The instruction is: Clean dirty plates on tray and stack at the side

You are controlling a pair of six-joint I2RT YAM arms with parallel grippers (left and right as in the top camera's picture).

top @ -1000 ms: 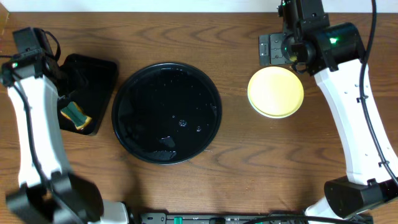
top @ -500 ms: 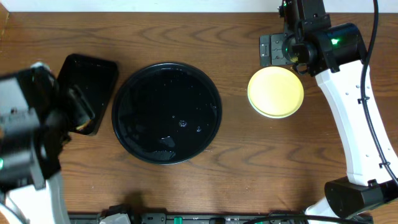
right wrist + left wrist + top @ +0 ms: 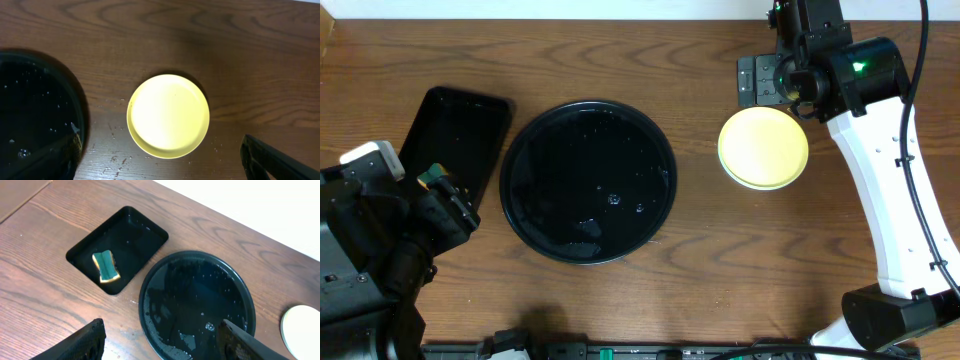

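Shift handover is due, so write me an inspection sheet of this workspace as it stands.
Surface: wooden table, a few drops beside the plate.
Job's things: round black tray wet, no plates on it; yellow plate to its right, looks clean; whether others lie beneath it cannot be told.
Clutter: small rectangular tray holding a green sponge.
Grippers: left gripper open, empty; right gripper open, empty, above the yellow plate.
Cables: black cable along the right arm.
Surroundings: pale strip past the table's far edge; otherwise nothing seen.
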